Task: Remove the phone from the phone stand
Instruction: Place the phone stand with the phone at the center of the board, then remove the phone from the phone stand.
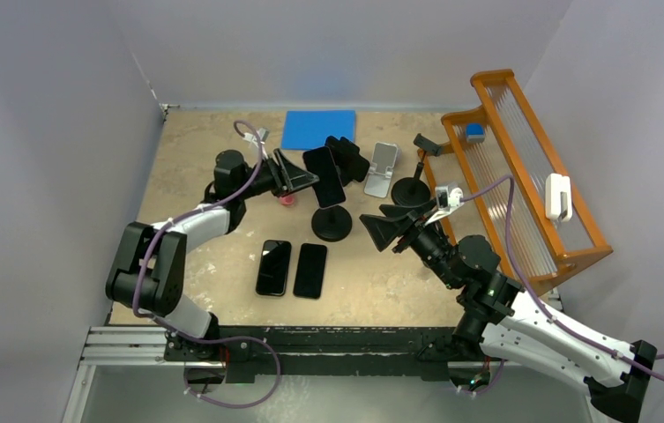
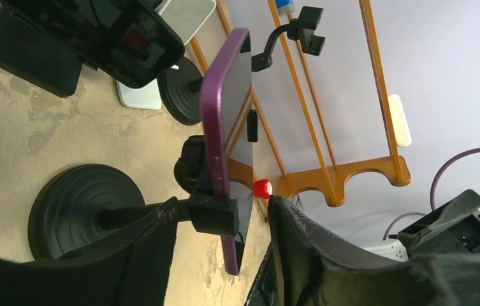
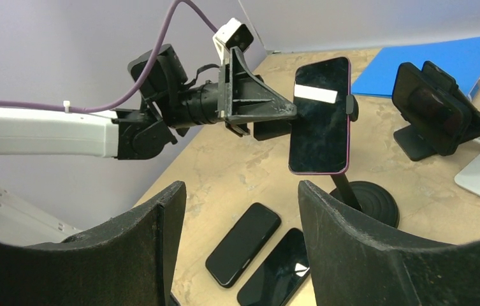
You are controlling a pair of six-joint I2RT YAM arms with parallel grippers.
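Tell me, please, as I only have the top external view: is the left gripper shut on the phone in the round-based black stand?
Observer: No. In the left wrist view the left gripper is open, its fingers straddling the purple-edged phone, with a gap on one side.
Operator: Is the phone clamped?
Observer: Yes, the black stand clamp grips its side edge.
Operator: And the other arm?
Observer: The right wrist view shows the right gripper open and empty.

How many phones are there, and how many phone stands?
Phones: 4 – purple phone, propped black phone, two flat black phones
Stands: 4 – two round-base stands, black desk stand, silver stand
Total: 8
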